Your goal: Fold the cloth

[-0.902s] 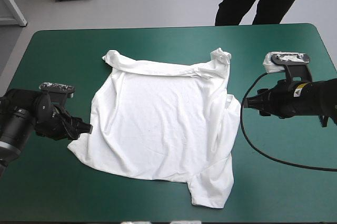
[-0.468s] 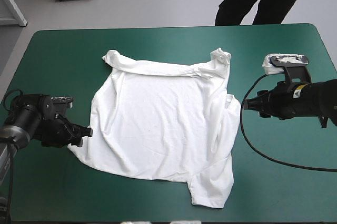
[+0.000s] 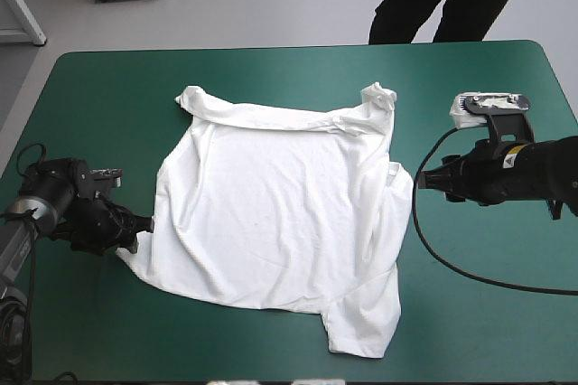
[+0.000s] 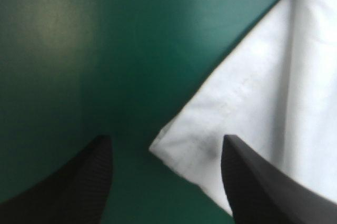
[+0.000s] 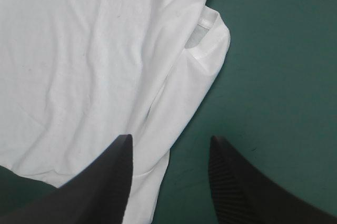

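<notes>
On the teal-green cover (image 3: pixel 271 78) the wrinkled T-shirt (image 3: pixel 280 213) lies spread; both grippers' (image 4: pixel 166 137) (image 5: pixel 171 136) jaws apart.

The left arm (image 3: pixel 54 200) has changed position since the earlier pictures. Its wrist has dropped toward the teal-green cover (image 3: pixel 90 313), so the arm now shows smaller and lower in the high view. The left gripper (image 3: pixel 143 222) has come down with it at the near-left corner of the T-shirt (image 4: pixel 274 92) (fingers apart, the corner lying between them).
</notes>
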Motion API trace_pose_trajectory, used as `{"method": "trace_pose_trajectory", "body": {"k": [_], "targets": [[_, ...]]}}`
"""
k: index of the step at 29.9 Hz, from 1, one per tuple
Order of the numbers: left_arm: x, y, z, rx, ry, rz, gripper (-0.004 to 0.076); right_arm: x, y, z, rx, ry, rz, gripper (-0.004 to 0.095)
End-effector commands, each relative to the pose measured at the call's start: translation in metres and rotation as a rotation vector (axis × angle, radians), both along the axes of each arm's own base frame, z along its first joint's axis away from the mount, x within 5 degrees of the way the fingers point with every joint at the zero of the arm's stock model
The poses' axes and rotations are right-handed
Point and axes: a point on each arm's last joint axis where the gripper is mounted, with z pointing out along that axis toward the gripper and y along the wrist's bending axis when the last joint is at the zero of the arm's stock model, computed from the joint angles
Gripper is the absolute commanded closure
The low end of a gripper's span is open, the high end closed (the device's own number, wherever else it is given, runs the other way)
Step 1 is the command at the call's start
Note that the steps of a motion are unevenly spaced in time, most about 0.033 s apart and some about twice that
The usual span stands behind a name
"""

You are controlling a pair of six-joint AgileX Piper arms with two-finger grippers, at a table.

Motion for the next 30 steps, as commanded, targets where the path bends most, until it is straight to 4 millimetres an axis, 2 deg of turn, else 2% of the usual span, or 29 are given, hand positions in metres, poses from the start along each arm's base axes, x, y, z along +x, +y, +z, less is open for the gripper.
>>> {"method": "trace_pose_trajectory", "body": {"k": [1,5,7,9,11,12,18,21,30], "targets": [[-0.001,-0.001,-0.007,-0.012,0.015,0.006,0.0286,-0.005,-0.001,0.011,0.013,-0.045,-0.002,0.0481],[-0.015,-0.004,-0.031,-0.039,0.06,0.025,0.0288,-0.005,-0.001,0.011,0.017,-0.043,-0.008,0.0481],[-0.02,-0.005,-0.038,-0.049,0.072,0.033,0.0334,-0.005,-0.001,0.011,0.017,-0.043,-0.008,0.0481],[-0.022,-0.006,-0.042,-0.055,0.064,0.04,0.0474,-0.003,-0.002,0.01,0.01,-0.041,-0.008,0.0481],[-0.021,-0.006,-0.042,-0.057,0.052,0.044,0.0687,0.001,-0.001,0.007,-0.005,-0.032,0.009,0.0481],[-0.02,-0.006,-0.042,-0.057,0.039,0.041,0.0727,0.004,0.0,0.005,-0.016,-0.027,0.017,0.0481],[-0.019,-0.006,-0.042,-0.056,0.027,0.041,0.0733,0.021,0.007,-0.008,-0.014,0.034,0.042,0.0481],[-0.019,-0.007,-0.042,-0.061,0.026,0.044,0.0733,0.021,0.015,-0.014,-0.045,0.05,0.075,0.0481],[-0.019,-0.007,-0.042,-0.062,0.025,0.04,0.0733,-0.008,0.06,-0.082,-0.226,0.232,0.192,0.048]]}}
